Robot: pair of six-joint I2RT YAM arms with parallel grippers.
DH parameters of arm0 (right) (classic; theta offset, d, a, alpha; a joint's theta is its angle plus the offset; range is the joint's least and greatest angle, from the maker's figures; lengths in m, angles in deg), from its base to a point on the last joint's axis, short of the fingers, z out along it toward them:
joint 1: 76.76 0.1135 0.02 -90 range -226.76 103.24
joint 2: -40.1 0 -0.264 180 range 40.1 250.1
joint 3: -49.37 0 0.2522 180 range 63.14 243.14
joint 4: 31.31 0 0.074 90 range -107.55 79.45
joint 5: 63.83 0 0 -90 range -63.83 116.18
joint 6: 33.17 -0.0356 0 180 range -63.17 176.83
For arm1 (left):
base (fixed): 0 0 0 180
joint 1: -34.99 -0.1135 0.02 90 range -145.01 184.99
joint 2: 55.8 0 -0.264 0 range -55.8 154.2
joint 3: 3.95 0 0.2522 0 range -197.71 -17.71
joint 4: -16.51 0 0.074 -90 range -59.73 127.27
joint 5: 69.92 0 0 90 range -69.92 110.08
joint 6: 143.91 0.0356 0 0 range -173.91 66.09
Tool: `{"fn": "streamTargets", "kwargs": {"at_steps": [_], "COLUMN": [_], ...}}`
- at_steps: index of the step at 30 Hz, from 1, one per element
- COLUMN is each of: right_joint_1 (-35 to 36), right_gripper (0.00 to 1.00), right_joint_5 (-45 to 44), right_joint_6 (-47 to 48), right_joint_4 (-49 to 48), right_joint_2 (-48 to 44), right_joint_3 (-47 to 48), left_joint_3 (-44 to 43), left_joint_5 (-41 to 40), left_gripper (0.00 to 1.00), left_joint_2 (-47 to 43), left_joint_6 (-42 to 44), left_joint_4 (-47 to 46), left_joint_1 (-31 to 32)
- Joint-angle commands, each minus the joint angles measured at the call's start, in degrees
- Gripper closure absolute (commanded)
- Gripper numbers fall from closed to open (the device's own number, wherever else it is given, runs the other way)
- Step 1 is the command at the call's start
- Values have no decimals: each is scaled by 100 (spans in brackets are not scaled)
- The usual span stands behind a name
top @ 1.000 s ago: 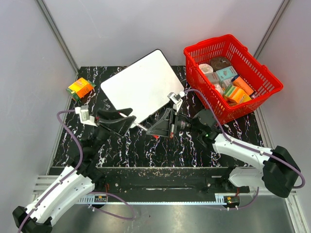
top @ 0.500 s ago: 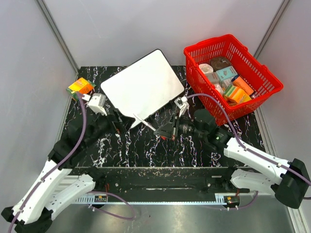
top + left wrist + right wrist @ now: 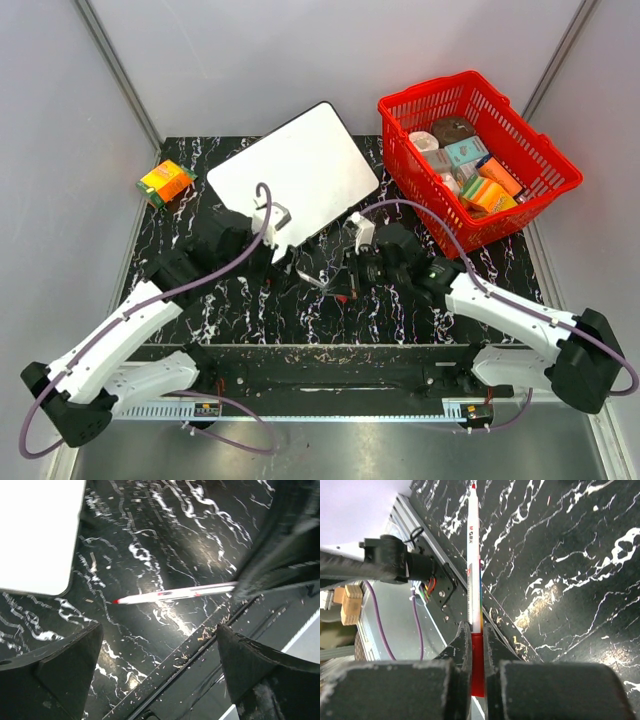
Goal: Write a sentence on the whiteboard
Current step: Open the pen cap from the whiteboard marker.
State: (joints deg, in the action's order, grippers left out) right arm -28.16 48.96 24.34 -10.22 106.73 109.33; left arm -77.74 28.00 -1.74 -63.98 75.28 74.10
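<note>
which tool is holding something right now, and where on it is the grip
The right tool holds the marker, clamped on its red back end with the writing tip pointing away. The left tool is open and holds nothing.

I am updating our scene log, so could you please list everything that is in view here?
whiteboard: one, white with a thin black edge, far middle of the table, no writing visible
marker: one, white with a red tip, held out over the table, tip near the whiteboard's near corner
basket: one, red, far right of the table
packets: several, teal, orange, brown and white, inside the basket
small box: one, orange and green, far left of the table
table: one, black with white veins
left gripper: one, black, open and empty, above the marker
right gripper: one, black, shut on the marker's rear end
</note>
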Motion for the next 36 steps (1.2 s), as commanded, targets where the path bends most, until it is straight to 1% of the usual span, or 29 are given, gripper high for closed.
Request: {"fn": "streamTargets", "kwargs": {"at_steps": [1,3,4,5,6,9,15,19,23,25,26,27,29,30,31,32,33,35,36], "right_joint_1": [27,27,27,27,27,18,18,18,18,18,18,18,18,18,9,9,18,18,18], "right_gripper": [100,100,100,100,100,100,100,100,100,100,100,100,98,91,84,77,61,48,39], "right_joint_5": [489,612,622,613,613,709,1113,1377,1597,1738,1773,1825,1791,1643,1554,1466,1265,1115,1010], "right_joint_6": [305,313,313,322,331,314,234,165,164,182,199,199,208,199,182,164,147,111,111], "right_joint_4": [295,304,313,339,365,374,383,374,356,348,339,330,313,295,225,199,155,-39,-91], "right_joint_2": [183,219,210,193,166,87,-27,-45,-36,-1,16,17,-1,-18,-62,-89,-106,-185,-194], "right_joint_3": [267,250,241,241,250,294,399,452,496,513,513,513,487,478,469,487,496,513,531], "left_joint_3": [-9,26,44,44,53,167,615,756,782,791,774,756,695,668,651,616,607,536,510], "left_joint_5": [87,-264,-387,-614,-634,-441,-388,-423,-353,-292,-204,-160,-20,25,95,235,306,429,438], "left_gripper": [1,1,1,1,1,1,1,4,18,35,45,71,90,97,100,100,100,100,100], "left_joint_2": [78,288,446,525,605,693,439,289,228,166,149,122,96,87,78,69,69,104,113], "left_joint_6": [751,971,1111,1199,1243,1384,1393,1402,1560,1613,1665,1700,1779,1806,1832,1885,1903,1903,1903], "left_joint_4": [-397,-388,-388,-345,-318,-405,-968,-1047,-951,-890,-854,-828,-670,-609,-512,-485,-459,-371,-336], "left_joint_1": [735,1036,1298,1396,1458,1529,1547,1555,1573,1582,1591,1591,1617,1634,1652,1678,1696,1757,1784]}}
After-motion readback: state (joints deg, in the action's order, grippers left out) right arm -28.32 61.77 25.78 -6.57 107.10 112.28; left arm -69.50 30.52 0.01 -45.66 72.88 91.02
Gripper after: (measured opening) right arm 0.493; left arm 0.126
